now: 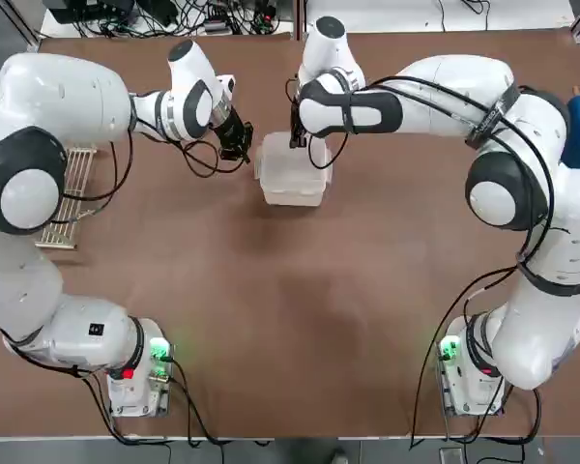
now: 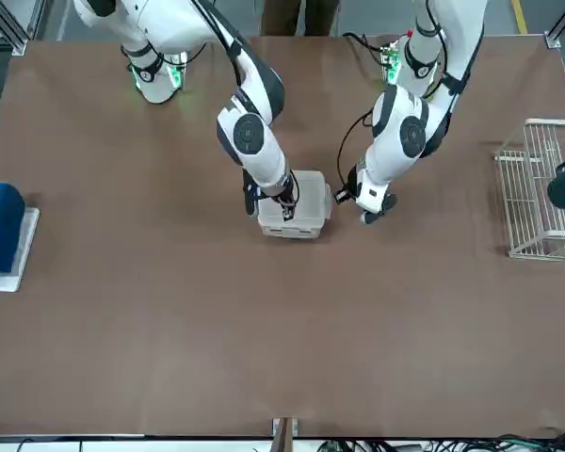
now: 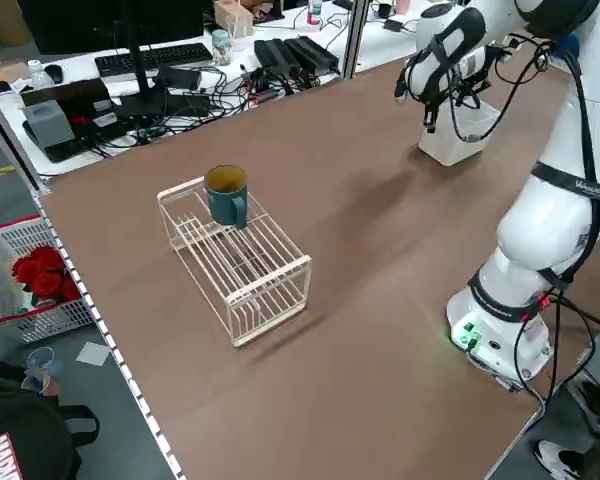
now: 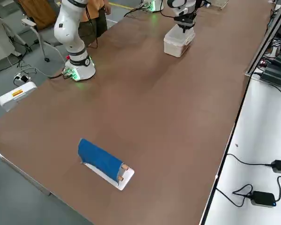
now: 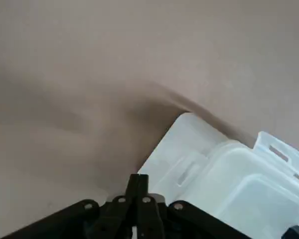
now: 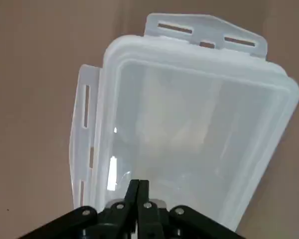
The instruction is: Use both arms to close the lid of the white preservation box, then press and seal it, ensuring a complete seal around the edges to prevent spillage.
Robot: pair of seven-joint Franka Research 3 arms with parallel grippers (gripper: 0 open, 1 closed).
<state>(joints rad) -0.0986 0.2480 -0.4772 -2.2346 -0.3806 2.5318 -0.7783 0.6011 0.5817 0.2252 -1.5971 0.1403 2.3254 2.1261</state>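
Note:
The white preservation box stands past the middle of the table, with the lid lying flat on top of it. Its side clip tabs stick outward. My right gripper is shut, with its tips down on the lid near the far edge, as the right wrist view shows. Just off the box's left side my left gripper is also shut and holds nothing. In the left wrist view its tips hang over the table beside a corner tab of the box.
A wire rack stands at the table's left edge with a teal mug on it. A blue roll on a white base lies at the right edge. Monitors and cables lie beyond the far edge.

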